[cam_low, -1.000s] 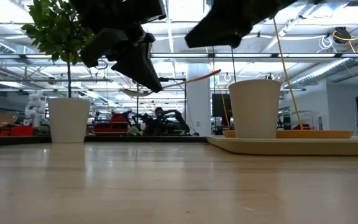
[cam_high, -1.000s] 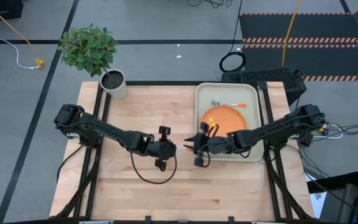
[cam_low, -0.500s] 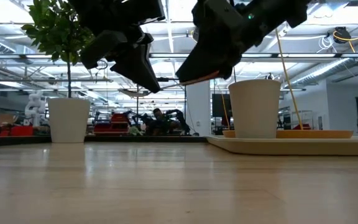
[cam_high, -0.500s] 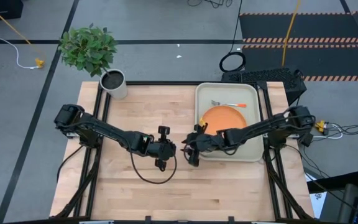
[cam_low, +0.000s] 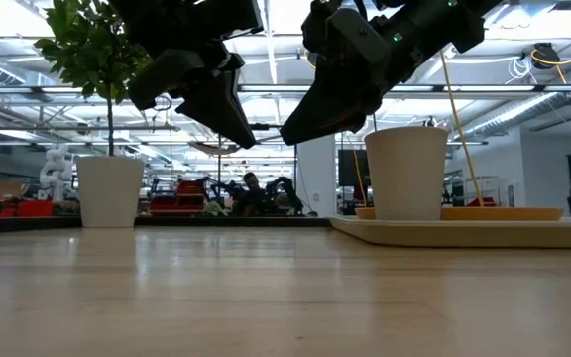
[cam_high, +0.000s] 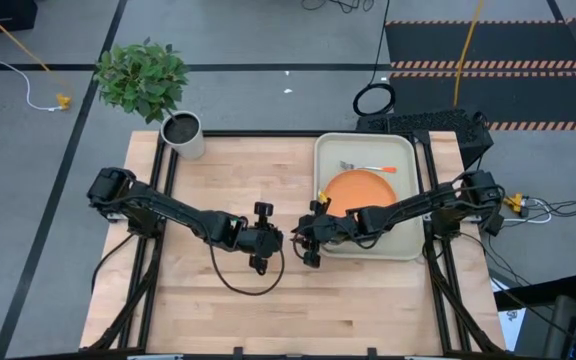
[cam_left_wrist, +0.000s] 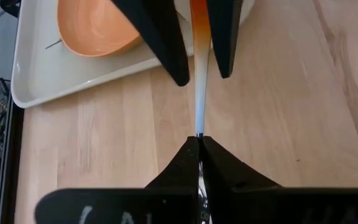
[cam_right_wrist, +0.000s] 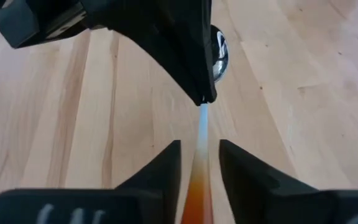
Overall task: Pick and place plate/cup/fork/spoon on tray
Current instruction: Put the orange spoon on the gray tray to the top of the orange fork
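My left gripper (cam_high: pixel 274 240) is shut on the spoon above the table's middle. The spoon's handle (cam_left_wrist: pixel 199 93), pale then orange, sticks out past its fingertips toward the table's right. My right gripper (cam_high: pixel 306 243) is open. Its two fingers stand on either side of the handle's orange end (cam_right_wrist: pixel 201 180), with a gap on each side. The tray (cam_high: pixel 320 160) lies at the right, carrying the orange plate (cam_high: pixel 360 190) and the fork (cam_high: pixel 370 167). The cup (cam_low: pixel 405 174) stands on the tray's near part in the low view. My left gripper pinches the spoon between its two shut fingertips on the pale stretch of the handle (cam_left_wrist: pixel 199 133). The silver bowl (cam_right_wrist: pixel 220 53) lies farther back beside the fingers. The fingers slant down from the table's left and grip across the spoon. The spoon is clear of the table.
A grey-white pot (cam_high: pixel 183 132) with a green plant stands at the table's far left corner; it also shows in the low view (cam_low: pixel 109 188). Bare wood lies in front of both grippers, toward the near edge.
My right gripper has gone toward the table's left and well down, from over the tray's left edge to the left gripper. Its open fingers now stand around the spoon's handle end. The spoon has kept still.
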